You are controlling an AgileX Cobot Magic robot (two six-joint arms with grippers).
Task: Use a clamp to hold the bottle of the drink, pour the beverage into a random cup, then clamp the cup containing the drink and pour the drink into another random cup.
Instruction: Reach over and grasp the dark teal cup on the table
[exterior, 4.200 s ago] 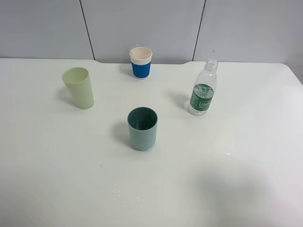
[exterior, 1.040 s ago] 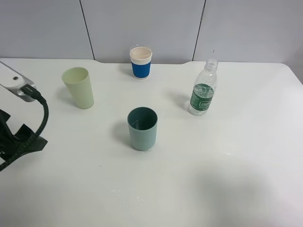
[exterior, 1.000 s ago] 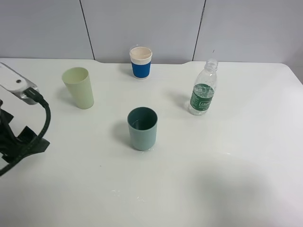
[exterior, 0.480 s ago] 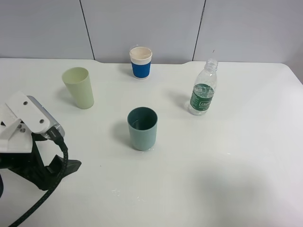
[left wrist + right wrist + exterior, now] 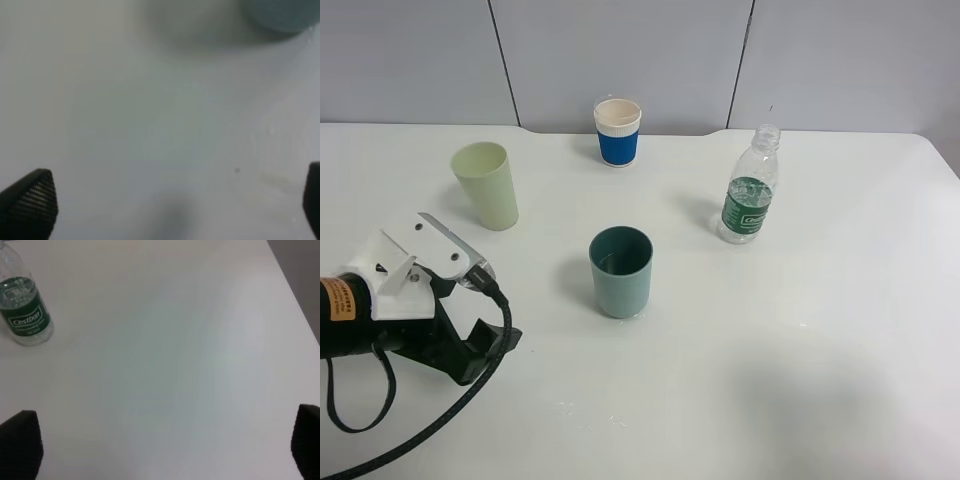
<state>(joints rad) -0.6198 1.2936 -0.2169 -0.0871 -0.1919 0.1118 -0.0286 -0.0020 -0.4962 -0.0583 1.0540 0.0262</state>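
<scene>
Obstacles: 3 cups, 1 bottle. The teal cup (image 5: 621,272) stood mid-table, nearest the left gripper (image 5: 488,352), with bare table (image 5: 800,340) between them. The pale green cup (image 5: 487,186) stood beyond the gripper, well apart from the teal cup, leaving a wide gap. The blue paper cup (image 5: 617,133) sat at the far edge. The bottle (image 5: 749,190) stood alone on the right, with open table all round. The black cable (image 5: 430,430) trailed across the near left corner.

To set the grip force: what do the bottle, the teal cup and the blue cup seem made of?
Bottle: thin-looking plastic, glossy, see-through. Teal cup: opaque plastic, matte, evenly coloured. Blue cup: probably paper, judging by its whitish rim.
</scene>
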